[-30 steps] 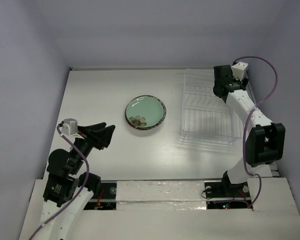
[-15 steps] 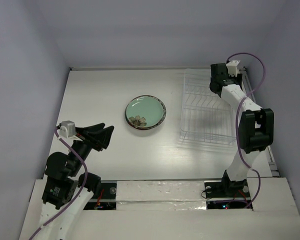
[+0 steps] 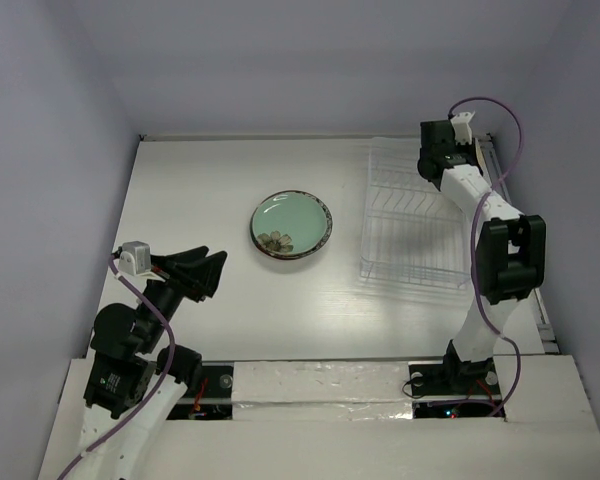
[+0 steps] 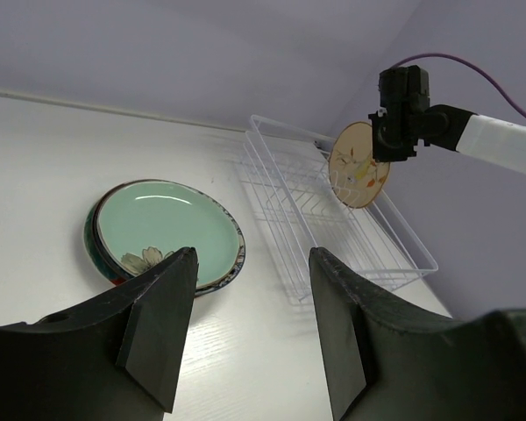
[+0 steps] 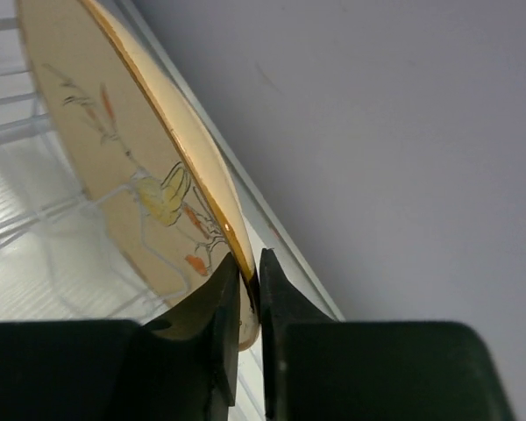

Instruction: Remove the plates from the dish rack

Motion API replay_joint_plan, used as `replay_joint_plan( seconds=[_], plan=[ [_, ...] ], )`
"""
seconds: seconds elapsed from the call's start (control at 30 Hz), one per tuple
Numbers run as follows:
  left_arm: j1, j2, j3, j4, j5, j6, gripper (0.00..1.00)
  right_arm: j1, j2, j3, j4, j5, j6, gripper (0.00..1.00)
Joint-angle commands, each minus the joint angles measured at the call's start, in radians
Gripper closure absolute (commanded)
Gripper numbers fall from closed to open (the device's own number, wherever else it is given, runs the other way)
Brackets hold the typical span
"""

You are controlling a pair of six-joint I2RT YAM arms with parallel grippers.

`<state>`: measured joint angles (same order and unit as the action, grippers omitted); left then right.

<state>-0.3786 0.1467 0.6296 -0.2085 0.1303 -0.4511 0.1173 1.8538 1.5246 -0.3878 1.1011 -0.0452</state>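
Top view: right gripper over the rack's far end, stack left of the rack; the held plate barely shows. Left wrist: tan plate on edge in the rack, left gripper gaping, well off. Right wrist: fingers pinched on its rim.

The top external view looks steeply down from high behind the near edge of the white worktop, taking in the clear rectangular wire dish rack. The left wrist view faces that rack from well away, low. The right wrist view sits tight against a tan round sprig-painted plate in the rack. All three views share the rack.
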Motion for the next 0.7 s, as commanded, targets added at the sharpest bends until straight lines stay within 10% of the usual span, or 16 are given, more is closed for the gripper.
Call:
replay_joint_plan(
  seconds=[0.0,0.67],
  plan=[
    [-0.005,-0.010,0.013,0.026,-0.008,0.002,0.49,-0.008,0.001,0.049,0.053,0.045,-0.050,0.90],
    [-0.005,-0.009,0.009,0.032,-0.003,-0.003,0.49,0.010,-0.215,-0.009,0.230,0.055,-0.228,1.00]
  ],
)
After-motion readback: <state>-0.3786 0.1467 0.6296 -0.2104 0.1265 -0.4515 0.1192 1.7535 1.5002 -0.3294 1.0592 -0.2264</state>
